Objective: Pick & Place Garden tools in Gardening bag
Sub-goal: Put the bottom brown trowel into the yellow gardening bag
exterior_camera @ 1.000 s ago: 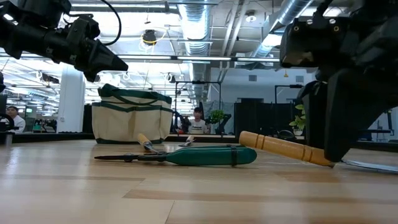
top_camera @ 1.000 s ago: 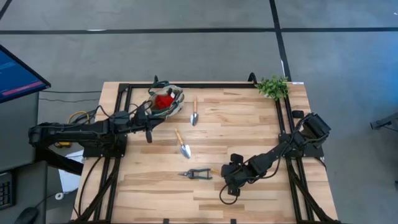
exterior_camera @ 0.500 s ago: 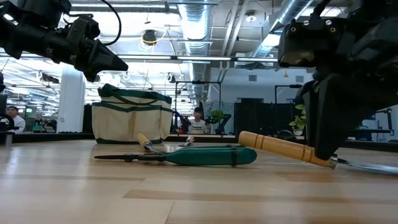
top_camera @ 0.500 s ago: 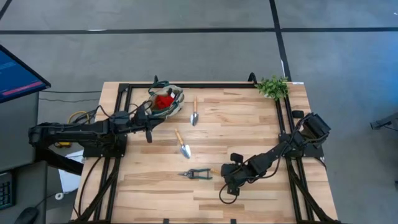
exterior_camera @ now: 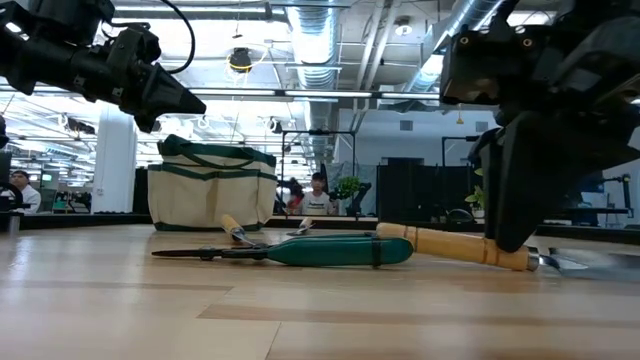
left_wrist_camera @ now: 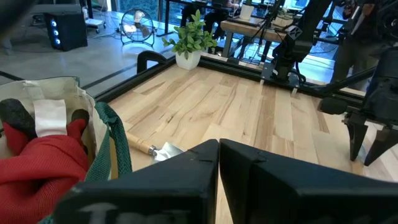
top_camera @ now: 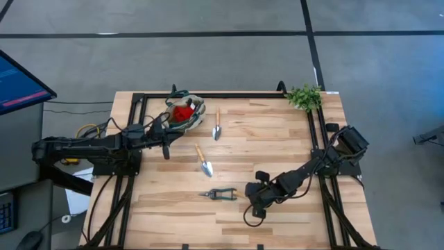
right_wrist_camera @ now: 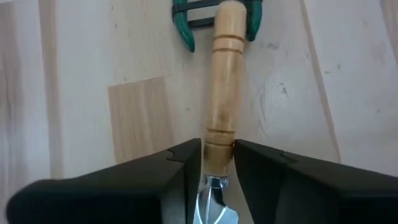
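The beige, green-trimmed gardening bag (top_camera: 186,111) stands at the far left of the table with a red glove (left_wrist_camera: 43,162) inside. One wooden-handled trowel (top_camera: 216,125) lies beside the bag and another (top_camera: 203,160) at mid-table. Green-handled shears (top_camera: 218,194) lie nearer the front. A third trowel (exterior_camera: 455,245) lies just right of the shears, with my right gripper (top_camera: 255,203) shut on it. My left gripper (top_camera: 165,149) hangs shut above the table, just near of the bag, with nothing in it. My right gripper pinches the trowel's wooden handle at its blade end (right_wrist_camera: 219,134), next to the metal neck, between its two fingers (right_wrist_camera: 186,168). The fingers come down from above, one on each side of the handle. The handle lies low and nearly level, with its free end (right_wrist_camera: 229,12) over the shears' green handles.
A leafy green plant (top_camera: 304,96) stands at the far right corner. A black frame (top_camera: 229,95) runs along the table's far edge and sides. Bare wood lies between the tools and the right rail. A monitor (top_camera: 21,80) stands off the table's left; people show in the room behind.
My right gripper has shut on the trowel's handle. The handle's free end has sunk, so the trowel lies flatter than before. The gripper has edged slightly toward the shears. My left arm has kept still.
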